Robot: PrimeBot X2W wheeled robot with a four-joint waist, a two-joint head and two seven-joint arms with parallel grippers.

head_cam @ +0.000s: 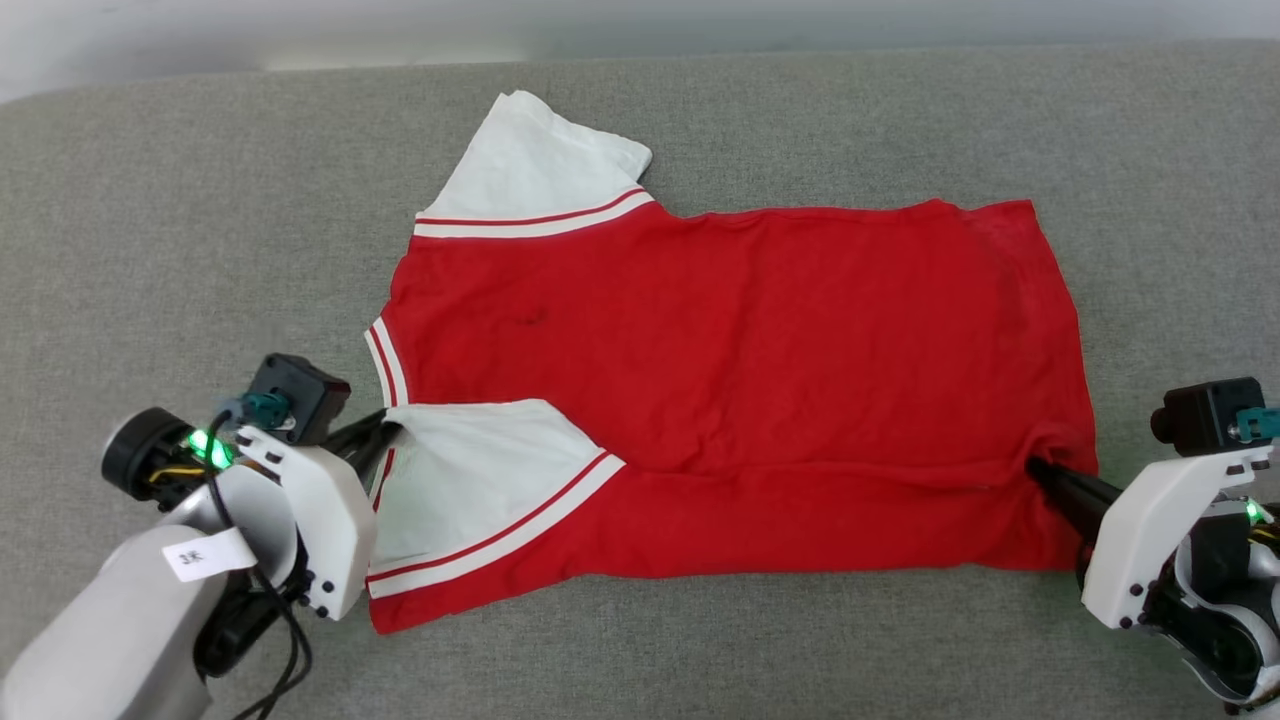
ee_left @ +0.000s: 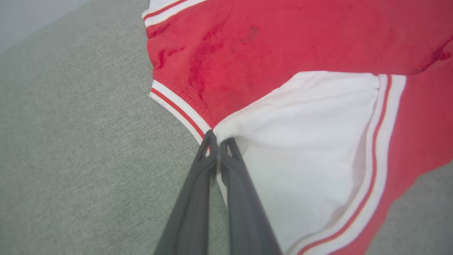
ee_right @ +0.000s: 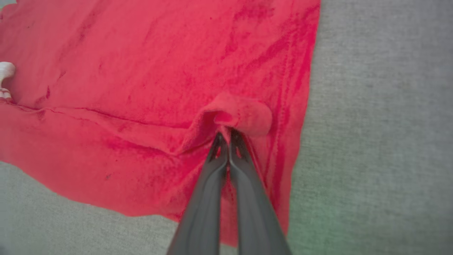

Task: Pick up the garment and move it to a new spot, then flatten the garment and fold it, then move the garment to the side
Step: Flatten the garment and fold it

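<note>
We count one garment on grey fabric and two grippers: left gripper pinched closed on its sleeve, right gripper likewise near its hem

The place cannot be told for sure. A wide grey woven-cloth surface with a rounded corner meets a plain pale background.
</note>
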